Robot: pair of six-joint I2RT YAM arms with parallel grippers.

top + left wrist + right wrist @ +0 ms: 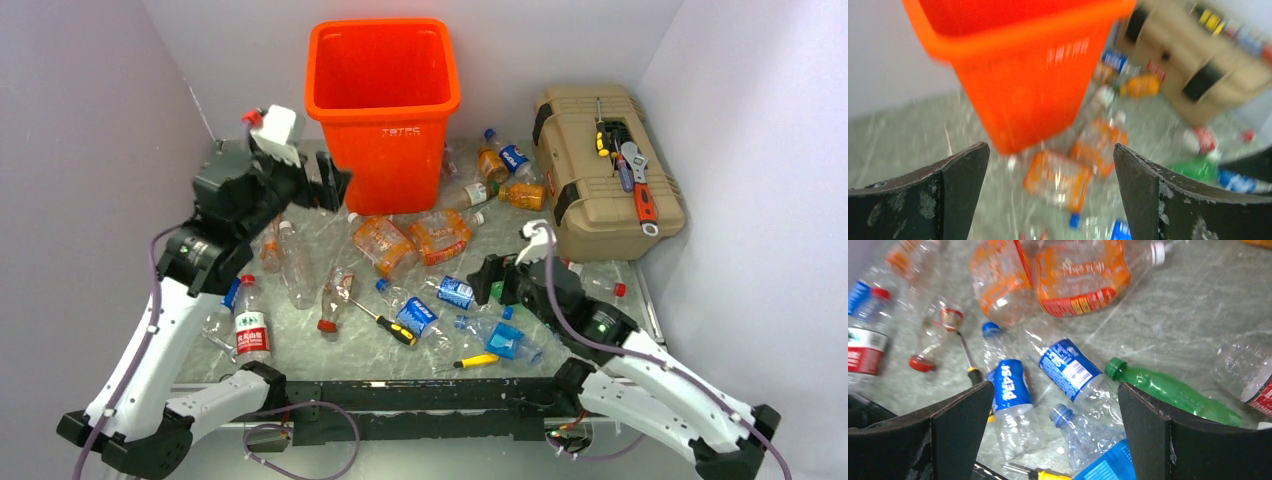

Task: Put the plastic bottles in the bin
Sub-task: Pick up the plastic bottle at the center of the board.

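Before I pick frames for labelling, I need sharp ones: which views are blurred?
Left wrist: the bin and toolbox are smeared by motion blur, only the fingers crisp. Right wrist: mostly sharp, the Pepsi bottle label readable, the bottles at its left edge softened. Top external: sharp, evenly lit.

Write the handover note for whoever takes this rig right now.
Left tool: open, empty, raised beside the tall orange plastic bin.
Right tool: open, empty, low over the clear blue-labelled bottle and the small green plastic bottle.
Bottles: all those visible lie on the grey table, including two crushed orange bottles in front of the bin and a cluster by the tan toolbox.
Done: cannot tell; the bin's bottom is hidden.
Left: every bottle on the table.
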